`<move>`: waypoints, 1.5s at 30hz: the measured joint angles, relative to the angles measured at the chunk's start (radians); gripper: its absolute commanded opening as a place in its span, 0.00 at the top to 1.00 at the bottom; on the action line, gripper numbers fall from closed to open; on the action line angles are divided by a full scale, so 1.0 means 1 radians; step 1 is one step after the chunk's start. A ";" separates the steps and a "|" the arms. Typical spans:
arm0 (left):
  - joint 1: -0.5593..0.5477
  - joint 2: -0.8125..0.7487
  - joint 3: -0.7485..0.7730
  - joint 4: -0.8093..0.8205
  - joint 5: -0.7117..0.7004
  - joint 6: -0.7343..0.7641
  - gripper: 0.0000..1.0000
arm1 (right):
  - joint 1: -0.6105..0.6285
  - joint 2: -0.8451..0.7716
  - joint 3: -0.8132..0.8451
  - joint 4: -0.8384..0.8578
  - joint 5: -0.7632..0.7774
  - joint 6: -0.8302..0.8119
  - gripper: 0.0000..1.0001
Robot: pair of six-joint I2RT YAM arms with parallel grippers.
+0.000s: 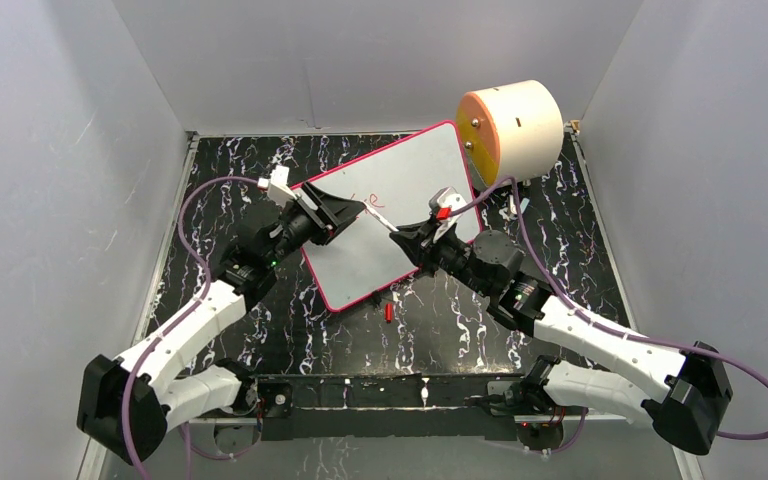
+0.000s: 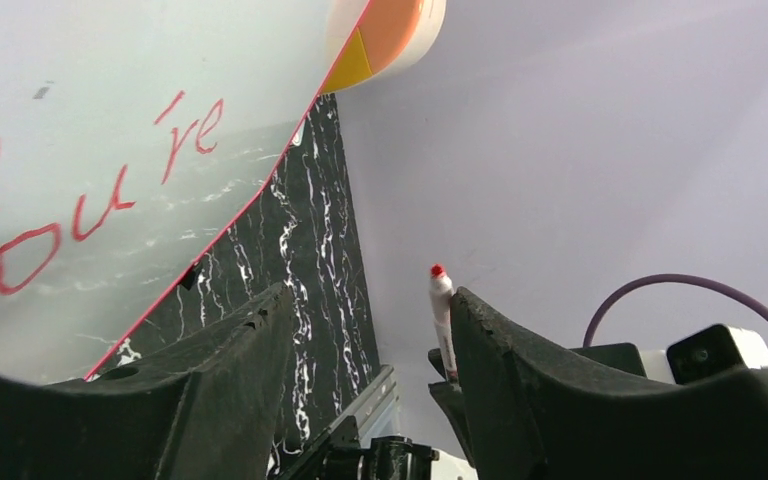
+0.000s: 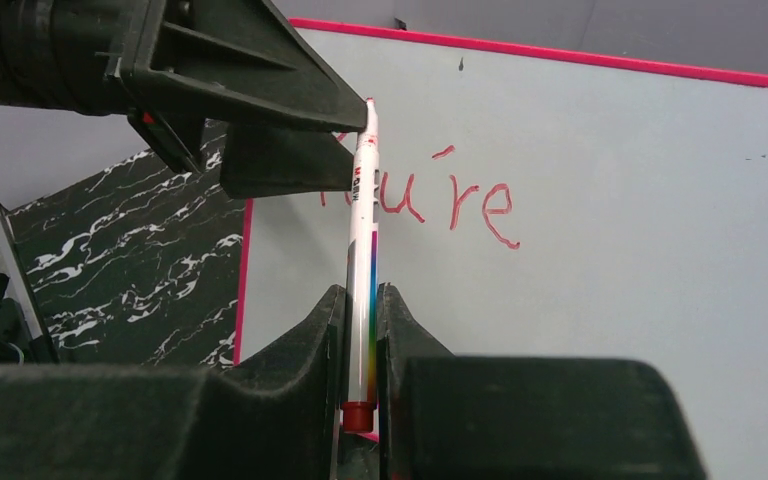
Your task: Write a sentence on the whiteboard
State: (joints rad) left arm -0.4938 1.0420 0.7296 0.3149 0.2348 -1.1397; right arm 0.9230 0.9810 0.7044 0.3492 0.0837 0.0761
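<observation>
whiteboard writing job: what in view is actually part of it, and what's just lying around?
Part of the job:
whiteboard, red lettering "You're" on it
marker, gripped in the right tool
left tool, open by the marker's tip

Lying about:
cream drum with orange face, beyond the board
small red piece beside the board, maybe a cap

Soft, even light from above fills the pale-walled cell, and shadows barely register on the black marbled table (image 1: 290, 335). The glossy whiteboard (image 1: 410, 170) carries a dull grey sheen. Up close, the left gripper (image 2: 370, 300) looms dark and slightly soft while the red lettering (image 2: 90, 210) reads crisp.
</observation>
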 measured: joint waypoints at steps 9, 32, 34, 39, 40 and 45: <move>-0.061 0.062 0.000 0.126 -0.062 -0.041 0.66 | 0.000 0.001 -0.029 0.034 -0.013 0.004 1.00; -0.095 0.105 -0.109 0.303 -0.118 -0.240 1.00 | 0.000 -0.010 -0.139 0.173 0.040 0.129 0.50; -0.097 0.105 -0.115 0.306 -0.122 -0.256 1.00 | -0.001 -0.010 -0.140 0.197 0.053 0.157 0.44; -0.098 0.105 -0.116 0.314 -0.133 -0.288 1.00 | -0.001 0.008 -0.139 0.266 0.068 0.219 0.42; -0.098 0.105 -0.116 0.314 -0.135 -0.293 1.00 | -0.001 0.016 -0.138 0.269 0.068 0.229 0.42; -0.098 0.104 -0.119 0.314 -0.146 -0.305 1.00 | -0.001 0.060 -0.138 0.272 0.071 0.268 0.45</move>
State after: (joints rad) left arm -0.5915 1.1461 0.6106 0.6289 0.0887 -1.4448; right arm 0.9218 1.0409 0.5667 0.6212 0.1543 0.3443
